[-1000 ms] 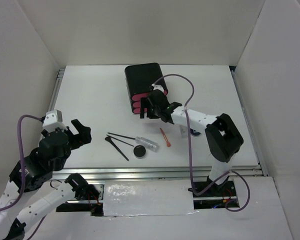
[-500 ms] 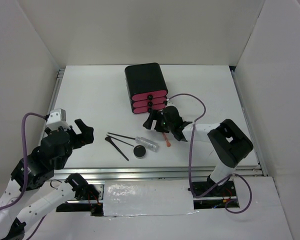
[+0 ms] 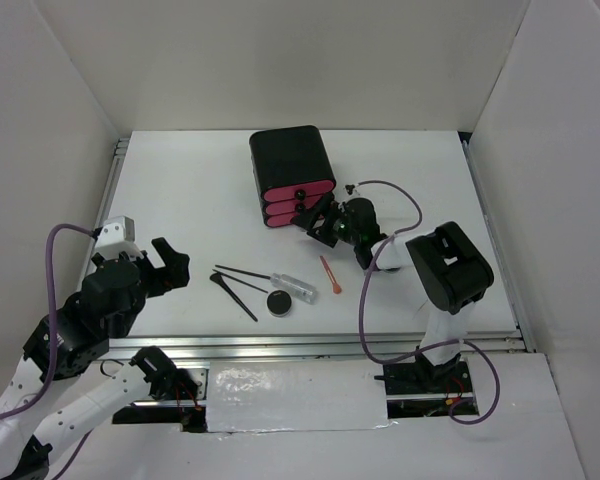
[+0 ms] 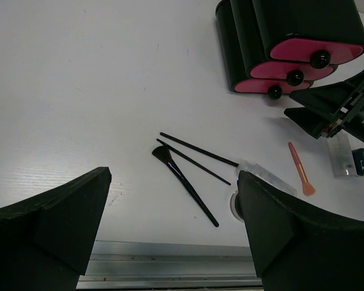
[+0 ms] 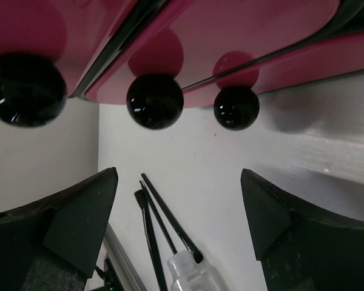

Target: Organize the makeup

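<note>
A pale letter "F" stands on the dark blue round jar. The finer print beneath it is unreadable.

1. The chest stood at the back middle of the table, its drawers facing the front.
2. The right gripper sat just before the drawers.
3. Nearer the front edge lay the brushes. The tube was at their right end, the compact just before the tube, and the stick farthest right.
4. The left gripper hung left of the brushes, apart from them.
</note>
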Robot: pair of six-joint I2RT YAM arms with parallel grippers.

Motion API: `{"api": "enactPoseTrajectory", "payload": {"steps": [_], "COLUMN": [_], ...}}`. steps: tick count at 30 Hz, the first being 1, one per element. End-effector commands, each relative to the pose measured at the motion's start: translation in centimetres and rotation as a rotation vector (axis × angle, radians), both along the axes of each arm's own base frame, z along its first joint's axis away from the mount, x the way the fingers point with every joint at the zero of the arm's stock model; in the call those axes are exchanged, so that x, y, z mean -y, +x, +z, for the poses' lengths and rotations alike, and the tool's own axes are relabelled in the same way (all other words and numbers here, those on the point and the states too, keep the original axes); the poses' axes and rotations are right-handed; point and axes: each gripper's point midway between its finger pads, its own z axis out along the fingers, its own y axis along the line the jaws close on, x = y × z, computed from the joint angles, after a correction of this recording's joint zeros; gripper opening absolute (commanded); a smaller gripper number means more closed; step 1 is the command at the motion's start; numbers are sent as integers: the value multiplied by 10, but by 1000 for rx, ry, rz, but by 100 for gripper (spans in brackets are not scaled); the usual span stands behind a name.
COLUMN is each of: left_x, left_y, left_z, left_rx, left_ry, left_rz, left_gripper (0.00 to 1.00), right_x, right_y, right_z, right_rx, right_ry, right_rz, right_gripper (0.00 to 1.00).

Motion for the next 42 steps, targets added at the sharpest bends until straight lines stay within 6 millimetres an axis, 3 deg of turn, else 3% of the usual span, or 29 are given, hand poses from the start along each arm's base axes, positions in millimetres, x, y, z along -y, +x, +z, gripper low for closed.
{"api": "enactPoseTrajectory", "payload": {"steps": [1, 3, 10, 20, 28, 36, 42], "left_x": [3, 4, 7, 8, 9, 8, 10], "left_y": [3, 3, 5, 6, 6, 6, 6], "left_z": [5, 5, 4, 3, 2, 2, 2], "left_rx": [24, 26, 20, 15, 10, 13, 12], "left_ry": [-4, -5, 3, 7, 13, 10, 13], "left_rz": [-12, -14, -29, -29, -33, -33, -39], "left_gripper": [99, 99, 99, 99, 99, 99, 99], "right_x": [-2, -2, 5, 10, 3, -1, 11], "right_y": [20, 21, 24, 44, 57, 63, 58], "right_z": [12, 6, -14, -33, -36, -39, -39], "right_rx": [12, -5, -69, -135, -148, -156, -143], "right_ry": [63, 68, 58, 58, 65, 60, 51], "right_rz": [-19, -9, -40, -63, -42, -40, -97], "right_gripper": [89, 83, 79, 69, 65, 47, 37]}}
